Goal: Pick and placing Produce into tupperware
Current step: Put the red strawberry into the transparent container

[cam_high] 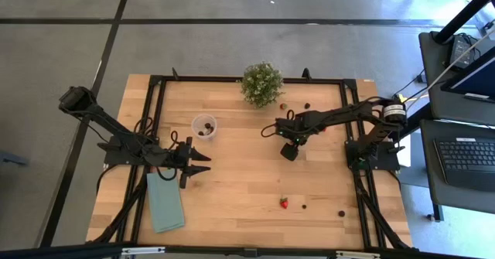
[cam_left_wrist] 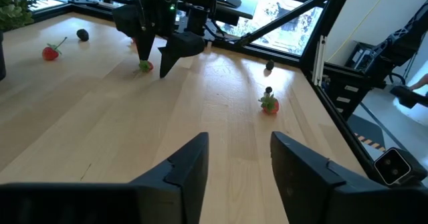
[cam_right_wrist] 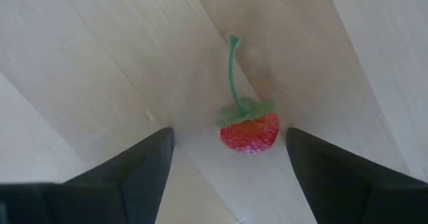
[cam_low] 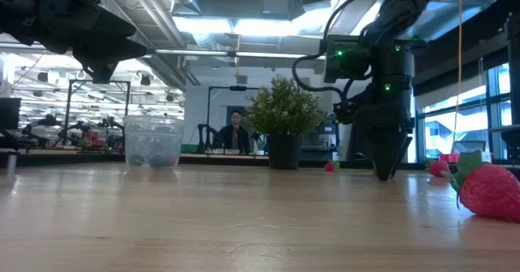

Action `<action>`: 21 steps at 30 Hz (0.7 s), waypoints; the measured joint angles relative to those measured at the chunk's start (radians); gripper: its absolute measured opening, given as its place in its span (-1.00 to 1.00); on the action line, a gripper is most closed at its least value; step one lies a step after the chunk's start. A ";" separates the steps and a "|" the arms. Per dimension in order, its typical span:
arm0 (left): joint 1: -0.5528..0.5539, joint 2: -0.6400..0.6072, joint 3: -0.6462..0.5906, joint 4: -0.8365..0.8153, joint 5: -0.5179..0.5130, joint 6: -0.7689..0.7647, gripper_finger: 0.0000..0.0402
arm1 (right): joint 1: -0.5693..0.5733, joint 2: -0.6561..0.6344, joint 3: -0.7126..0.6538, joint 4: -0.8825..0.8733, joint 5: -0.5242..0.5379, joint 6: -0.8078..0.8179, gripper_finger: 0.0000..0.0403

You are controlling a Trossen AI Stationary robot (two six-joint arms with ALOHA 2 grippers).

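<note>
A small red strawberry (cam_right_wrist: 249, 132) with a green stalk lies on the wooden table between the two fingers of my open right gripper (cam_right_wrist: 227, 136), with a gap on either side. That gripper (cam_high: 289, 149) points down, right of the table's middle; the left wrist view shows it (cam_left_wrist: 157, 50) over the strawberry (cam_left_wrist: 145, 65). The clear cup (cam_high: 204, 125) stands upright on its base to the left, with dark berries inside. My left gripper (cam_high: 197, 165) waits open, nearer than the cup. Another strawberry (cam_high: 284, 203) and dark berries (cam_high: 341, 212) lie near the table's near edge.
A bushy potted plant (cam_high: 261, 83) stands at the far edge, with a red piece (cam_high: 283, 106) and a dark berry (cam_high: 307, 105) beside it. A teal cloth (cam_high: 165, 201) lies flat at the near left. A black frame (cam_high: 155, 81) rims the table. A person (cam_low: 236, 130) is in the room beyond.
</note>
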 joint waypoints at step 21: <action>0.000 0.000 0.000 0.000 0.000 -0.001 -0.25 | -0.001 0.003 -0.009 0.022 0.006 0.029 -0.02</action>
